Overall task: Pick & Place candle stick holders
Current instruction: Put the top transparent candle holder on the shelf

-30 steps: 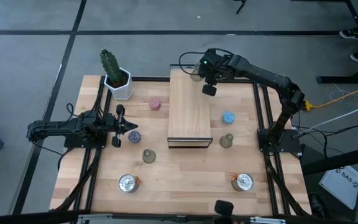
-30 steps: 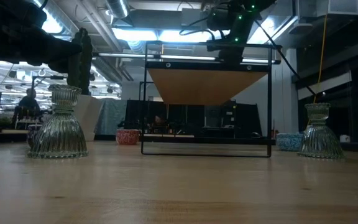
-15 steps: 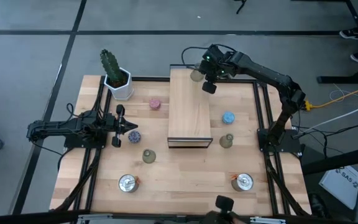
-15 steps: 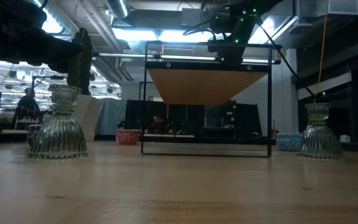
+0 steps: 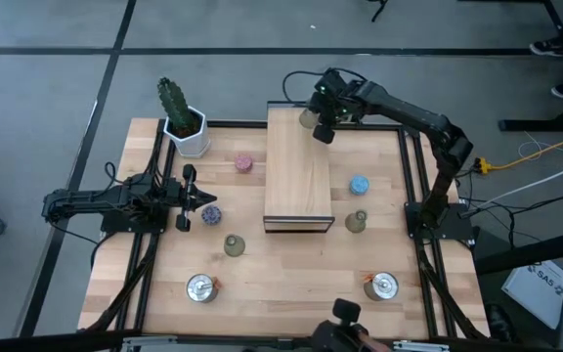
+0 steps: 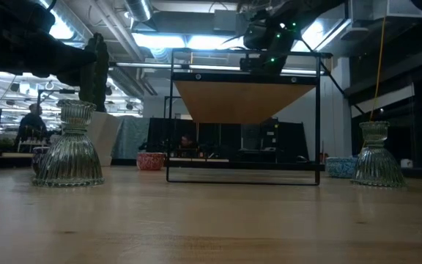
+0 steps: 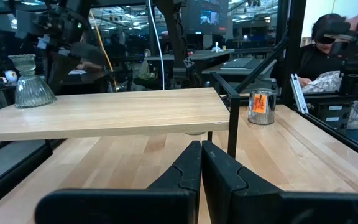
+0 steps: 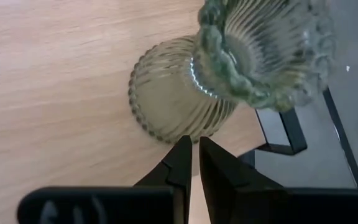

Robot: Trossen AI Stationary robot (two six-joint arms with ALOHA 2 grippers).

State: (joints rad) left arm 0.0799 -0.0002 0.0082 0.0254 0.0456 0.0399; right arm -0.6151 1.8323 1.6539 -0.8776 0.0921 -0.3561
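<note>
An olive-green bell-shaped candle stick holder [image 5: 308,118] [image 8: 185,93] stands upright on its base at the far right corner of the raised wooden board [image 5: 298,171]. My right gripper [image 5: 322,134] [image 8: 194,149] hangs over the board just beside it, slanting down. It is almost shut, perhaps with the holder's thin rim between the fingers, and its tips are by the holder's base. My left gripper [image 5: 213,198] [image 7: 201,152] waits shut and level at the table's left, next to a purple holder [image 5: 209,212]. Two more green holders [image 5: 234,244] [image 5: 357,221], a pink one [image 5: 244,163], a blue one [image 5: 359,184] and two silver ones [image 5: 201,287] [image 5: 381,286] stand on the table. My right gripper has its almost shut fingertips [image 8: 184,146] right at the rim of the green holder's base [image 8: 160,127], coming from above at a slant. I cannot tell whether they touch it. The holder stands upright on the board.
A cactus in a white pot [image 5: 182,122] stands at the far left corner. The board rests on a black frame [image 6: 244,176] above the table's middle. Black rails [image 5: 411,186] run along both sides. A person [image 7: 334,43] sits beyond the table.
My right gripper has gone a little toward the table's left and far edge and slightly down, closer to the green holder on the board. The holder has stayed where it was.
</note>
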